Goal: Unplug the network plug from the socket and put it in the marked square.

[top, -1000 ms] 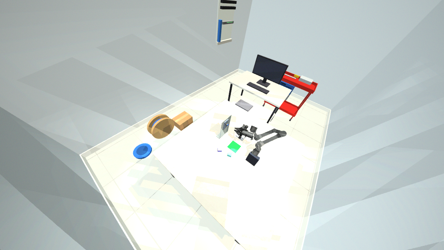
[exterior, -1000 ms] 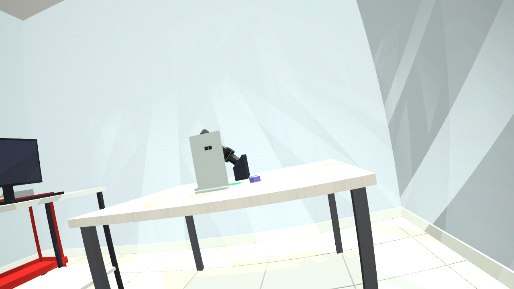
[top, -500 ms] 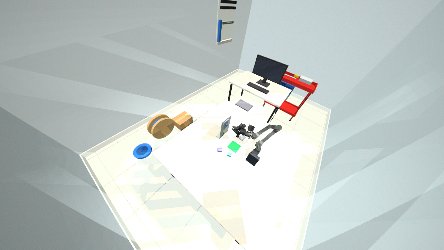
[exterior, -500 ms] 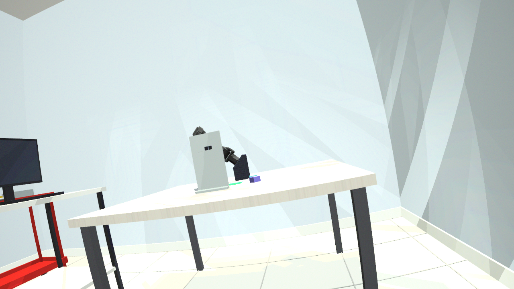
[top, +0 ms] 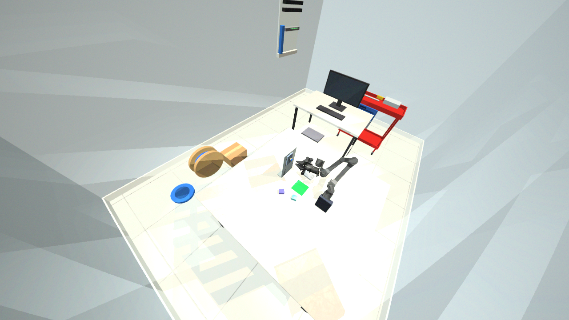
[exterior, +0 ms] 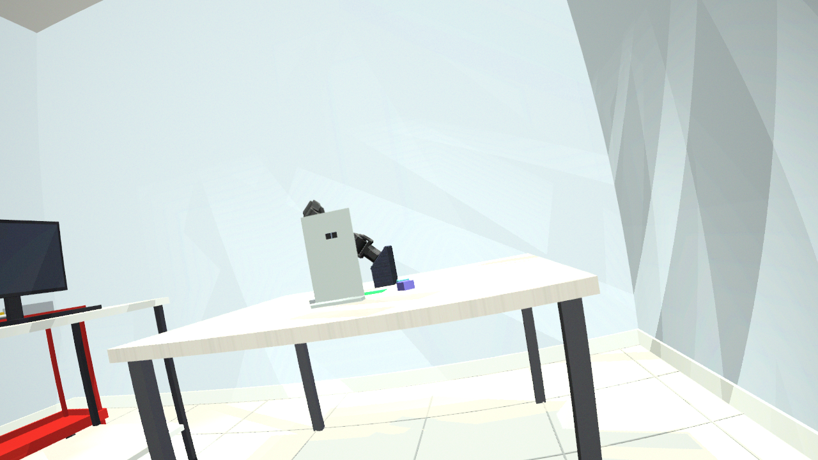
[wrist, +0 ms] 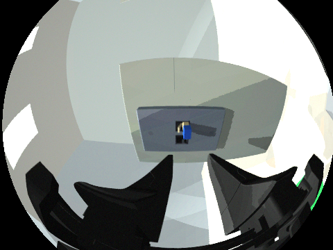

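1. Top view: the gripper (top: 299, 163) hangs level above the bench (top: 350, 238), pointed at the upright panel (top: 287, 163) and standing a short way off it. The jaws are partly apart and grip nothing. The plug (top: 290, 159) sits ahead of the jaws, seated in the panel's face. The marked square (top: 299, 186) lies below and to one side of the jaws, with a purple block (top: 281, 191) and a teal block (top: 294, 198) just beyond it.

2. Exterior view: this looks at the panel's back, so the plug is hidden; only the arm's base and some of its joints show past the panel edges. The bench edge runs well beyond the panel base, so there appears to be open room behind the jaws for a straight pull back.

3. Wrist view: the plug (wrist: 186, 130) shows blue, dead ahead and slightly above the gap between the two dark fingers. A pale sliver at its top edge may be the tab; it is too small to be sure. An empty dark socket sits just beside the plug.

4. Handling, as a judgement: the plug is likely small, light and rigid, its tab thin and springy. Take it top and bottom so one finger presses the tab. Draw it out square to the panel to avoid jamming, then swing clear of the two blocks when lowering to the square.
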`<state>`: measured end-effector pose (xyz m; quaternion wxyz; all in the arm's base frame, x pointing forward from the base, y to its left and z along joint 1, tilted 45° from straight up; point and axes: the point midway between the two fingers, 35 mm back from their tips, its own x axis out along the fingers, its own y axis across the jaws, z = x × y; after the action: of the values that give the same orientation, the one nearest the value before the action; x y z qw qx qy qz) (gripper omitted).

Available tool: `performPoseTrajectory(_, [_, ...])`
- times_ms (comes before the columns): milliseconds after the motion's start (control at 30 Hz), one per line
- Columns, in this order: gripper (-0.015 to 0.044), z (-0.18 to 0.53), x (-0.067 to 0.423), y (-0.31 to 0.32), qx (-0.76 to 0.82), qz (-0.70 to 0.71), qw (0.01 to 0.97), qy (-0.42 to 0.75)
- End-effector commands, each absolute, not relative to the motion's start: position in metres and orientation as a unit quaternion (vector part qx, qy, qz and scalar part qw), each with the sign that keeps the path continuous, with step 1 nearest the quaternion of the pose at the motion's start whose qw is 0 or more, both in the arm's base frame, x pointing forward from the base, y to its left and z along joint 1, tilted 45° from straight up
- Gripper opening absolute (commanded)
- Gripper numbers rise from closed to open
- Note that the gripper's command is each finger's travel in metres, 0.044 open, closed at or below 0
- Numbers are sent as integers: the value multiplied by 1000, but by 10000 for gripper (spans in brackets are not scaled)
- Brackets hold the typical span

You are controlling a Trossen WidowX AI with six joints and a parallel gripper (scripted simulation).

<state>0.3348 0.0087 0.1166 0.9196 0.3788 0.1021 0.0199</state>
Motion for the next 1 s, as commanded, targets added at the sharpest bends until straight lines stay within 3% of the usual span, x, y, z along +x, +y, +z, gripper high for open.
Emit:
performPoseTrajectory(0, [156, 119, 341, 9, 380, 23, 919, 100])
performPoseTrajectory(967, [156, 119, 383, 6, 380, 24, 919, 99])
